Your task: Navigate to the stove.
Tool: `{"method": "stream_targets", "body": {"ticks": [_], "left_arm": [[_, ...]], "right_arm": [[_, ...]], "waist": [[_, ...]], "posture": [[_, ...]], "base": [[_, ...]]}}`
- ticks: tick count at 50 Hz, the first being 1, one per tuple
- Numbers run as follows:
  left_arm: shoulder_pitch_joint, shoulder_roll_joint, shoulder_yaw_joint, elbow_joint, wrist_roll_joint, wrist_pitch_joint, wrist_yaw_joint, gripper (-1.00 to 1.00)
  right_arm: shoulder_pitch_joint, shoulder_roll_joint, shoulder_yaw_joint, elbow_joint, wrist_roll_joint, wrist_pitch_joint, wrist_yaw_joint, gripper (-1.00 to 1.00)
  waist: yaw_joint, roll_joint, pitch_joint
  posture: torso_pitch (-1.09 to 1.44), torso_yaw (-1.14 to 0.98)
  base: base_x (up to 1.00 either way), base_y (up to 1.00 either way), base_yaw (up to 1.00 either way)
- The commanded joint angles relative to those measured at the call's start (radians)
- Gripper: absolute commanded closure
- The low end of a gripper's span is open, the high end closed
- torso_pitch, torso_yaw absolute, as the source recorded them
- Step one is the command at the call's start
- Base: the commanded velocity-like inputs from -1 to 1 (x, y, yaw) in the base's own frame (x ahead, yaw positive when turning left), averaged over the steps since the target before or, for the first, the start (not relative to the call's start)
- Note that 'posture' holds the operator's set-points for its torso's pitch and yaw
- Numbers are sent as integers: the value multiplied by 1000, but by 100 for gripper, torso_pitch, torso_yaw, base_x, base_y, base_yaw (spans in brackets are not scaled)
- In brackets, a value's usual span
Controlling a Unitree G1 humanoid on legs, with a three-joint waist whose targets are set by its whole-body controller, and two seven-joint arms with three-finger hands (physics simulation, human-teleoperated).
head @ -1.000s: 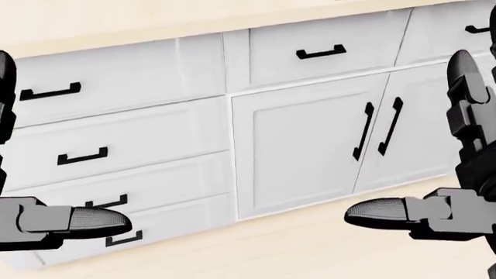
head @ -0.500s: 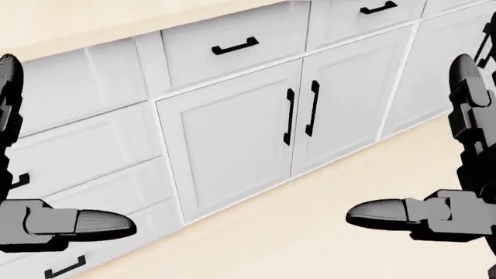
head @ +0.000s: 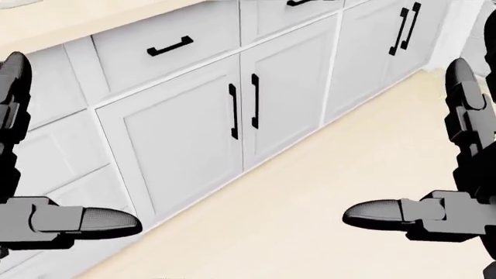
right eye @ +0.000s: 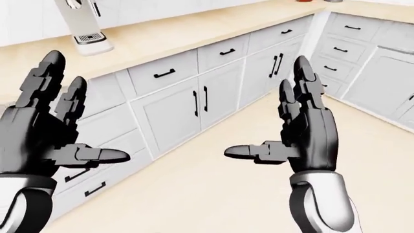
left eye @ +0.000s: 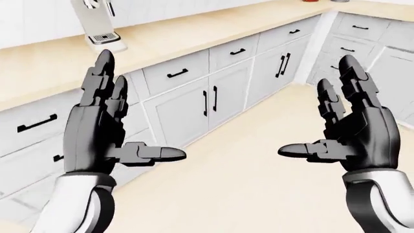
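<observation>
White cabinets [left eye: 194, 104] line a corner; each robot hand spread, empty.

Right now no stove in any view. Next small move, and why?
Probably keep turning right along the cabinets. Both the left hand and right hand are open and empty. The counter runs toward a corner at the left-eye view's upper right; a coffee machine and a small red item stand on it, and bare floor lies ahead.
</observation>
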Motion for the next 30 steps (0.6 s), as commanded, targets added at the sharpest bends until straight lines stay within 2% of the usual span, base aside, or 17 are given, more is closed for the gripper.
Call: {"method": "stream_targets", "body": {"ticks": [1,7,9,10,11,12,13,15,19,21,22,23,25,26,30], "left_arm": [[-20,16,35,-17,16,-28,4,-100],[-7,8,33,-17,41,-37,-15,-100],[2,4,27,-17,62,-43,-26,-100],[4,-1,27,-17,69,-41,-31,-100],[4,-3,28,-17,72,-41,-34,-100],[5,-5,26,-17,77,-41,-37,-100],[5,-8,26,-17,81,-41,-41,-100],[7,-10,27,-17,86,-43,-45,-100],[15,4,32,-17,67,-55,-29,-100],[18,7,32,-17,63,-59,-24,-100],[19,7,31,-17,64,-59,-24,-100],[17,6,33,-17,61,-56,-23,-100],[16,13,40,-17,47,-56,-17,-100],[16,20,40,-17,39,-58,-10,-100],[18,28,42,-17,28,-64,-2,-100]], "right_arm": [[-26,4,4,-32,-25,-26,25,-100],[-21,22,4,-32,-50,-25,44,-100],[-18,27,2,-32,-54,-27,49,-100],[-18,30,0,-32,-57,-26,53,-100],[-17,32,-2,-32,-60,-26,57,-100],[-19,32,-3,-32,-60,-25,55,-100],[-19,33,-3,-32,-63,-24,57,-100],[-16,38,-7,-32,-67,-26,65,-100],[-12,39,-18,-32,-63,-30,69,-100],[-13,33,-25,-32,-51,-30,61,-100],[-12,28,-25,-32,-43,-33,55,-100],[-12,19,-20,-32,-51,-43,47,-100],[-7,19,-16,-32,-44,-43,44,-100],[-5,19,-15,-32,-45,-41,44,-100],[-4,28,-12,-32,-59,-38,54,-100]], "waist": [[6,-2,-16],[13,55,8],[12,96,4],[13,131,-10],[19,112,-7],[19,108,2],[15,110,3],[13,94,-7],[13,56,-5],[15,27,-6],[16,4,-10],[14,-33,-22],[9,-13,-11],[11,-12,-12],[9,25,-5]], "posture": [[0,0],[0,0],[0,0],[0,0],[0,0],[0,0],[0,0],[0,0],[0,0],[0,0],[0,0],[0,0],[0,0],[0,0],[0,0]], "base": [[-2,0,-27],[-2,0,-27],[-2,0,-27],[-2,0,-28],[-2,0,-28],[-3,0,-27],[-2,0,-27],[-2,0,-28],[-3,0,-28],[-3,0,-28],[-2,0,-27],[-3,0,-27],[-2,0,-28],[-2,0,-27],[-2,0,-38]]}}
